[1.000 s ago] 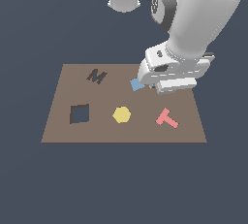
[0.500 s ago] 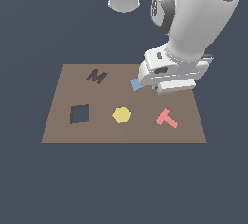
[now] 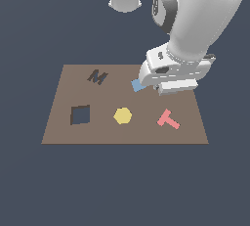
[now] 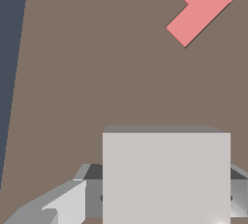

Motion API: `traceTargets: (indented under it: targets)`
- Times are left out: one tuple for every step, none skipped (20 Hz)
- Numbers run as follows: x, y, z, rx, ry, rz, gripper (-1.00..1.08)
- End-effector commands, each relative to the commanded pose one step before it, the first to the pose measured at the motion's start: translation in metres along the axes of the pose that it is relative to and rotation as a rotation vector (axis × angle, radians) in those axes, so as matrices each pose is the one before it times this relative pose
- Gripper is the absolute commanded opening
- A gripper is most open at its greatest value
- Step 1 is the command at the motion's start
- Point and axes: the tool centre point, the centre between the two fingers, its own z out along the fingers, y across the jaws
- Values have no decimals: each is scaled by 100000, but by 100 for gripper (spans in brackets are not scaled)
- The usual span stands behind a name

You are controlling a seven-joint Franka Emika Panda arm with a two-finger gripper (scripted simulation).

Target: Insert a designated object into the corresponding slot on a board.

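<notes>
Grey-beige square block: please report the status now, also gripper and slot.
Gripper shut on the pale grey-beige square block, over the brown board. Dark navy square slot empty, at the exterior view's left. Yellow hexagon lies between.

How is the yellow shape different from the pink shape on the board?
The yellow shape is a hexagon; the pink shape is a T. The yellow one lies mid-board, beside the dark square slot; the pink one lies nearer the arm's gripper. Both lie flat on the board.
</notes>
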Motion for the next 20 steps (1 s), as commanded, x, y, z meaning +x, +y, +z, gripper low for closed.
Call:
traceTargets:
  targets:
    - [-55, 4, 12, -5, -33, -282, -100]
    - [-57, 11, -1, 0, 0, -372, -100]
    - [-80, 12, -2, 0, 1, -526, -100]
    - [-102, 17, -2, 1, 1, -673, -100]
    - [-125, 19, -3, 1, 1, -826, -100]
    - [-148, 25, -3, 1, 1, -972, -100]
    - [-170, 26, -3, 1, 1, -1122, -100]
    - [-192, 32, -4, 1, 1, -1266, -100]
    - [-214, 34, -4, 1, 2, -1412, -100]
    - [-236, 38, -5, 1, 2, -1555, -100]
    - [-258, 42, -5, 1, 2, -1695, -100]
    - [-279, 45, -5, 1, 2, -1835, -100]
    - [-300, 49, -6, 1, 2, -1971, -100]
    - [-320, 52, -6, 1, 2, -2106, -100]
    - [-340, 56, -6, 1, 2, -2237, -100]
    - [-360, 59, -7, 1, 2, -2366, -100]
    - [-379, 63, -7, 1, 2, -2492, -100]
    - [-397, 66, -7, 1, 2, -2614, -100]
    - [-416, 69, -7, 1, 2, -2734, -100]
    - [-433, 72, -8, 1, 2, -2849, -100]
